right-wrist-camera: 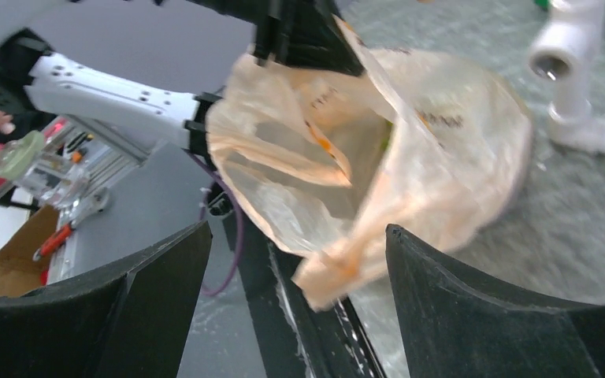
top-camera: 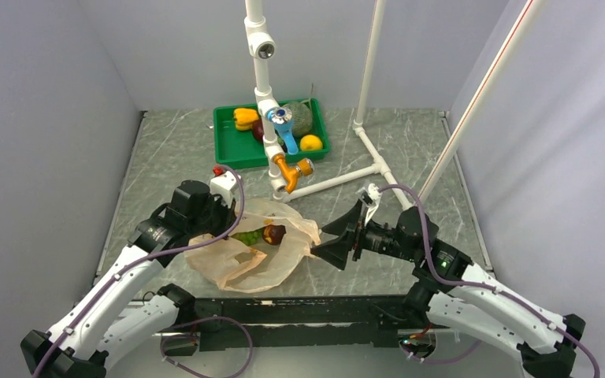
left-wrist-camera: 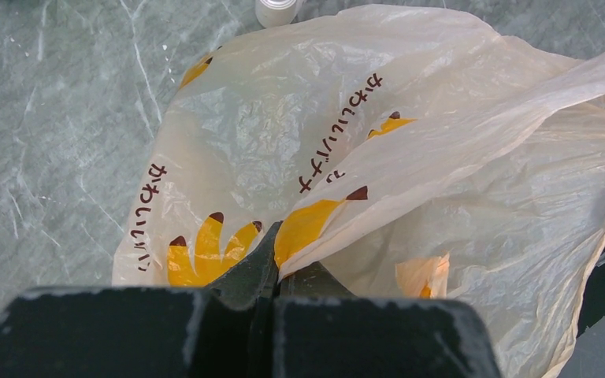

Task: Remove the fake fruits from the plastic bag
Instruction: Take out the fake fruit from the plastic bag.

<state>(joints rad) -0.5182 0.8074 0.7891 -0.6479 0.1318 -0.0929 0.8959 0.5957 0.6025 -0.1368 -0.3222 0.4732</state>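
The peach-beige plastic bag [top-camera: 272, 264] with banana prints lies on the table between the arms. Inside its open mouth I see a green bunch [top-camera: 247, 236] and a dark maroon round fruit [top-camera: 275, 233]. My left gripper [top-camera: 226, 226] is shut on the bag's upper edge [left-wrist-camera: 410, 157], its jaws pinching the film [left-wrist-camera: 280, 244]. My right gripper [top-camera: 319, 242] is open at the bag's right side and faces the mouth. In the right wrist view it [right-wrist-camera: 298, 236] has a bag handle [right-wrist-camera: 339, 268] hanging between its fingers without being clamped. The bag [right-wrist-camera: 441, 181] is held open there.
A green tray [top-camera: 228, 150] at the back holds a yellow-orange pepper [top-camera: 245, 118], a netted melon [top-camera: 301, 118], a yellow round fruit [top-camera: 310, 142] and a maroon one [top-camera: 258, 130]. A white pipe frame [top-camera: 261, 79] stands by it, its foot [top-camera: 339, 179] beside the bag.
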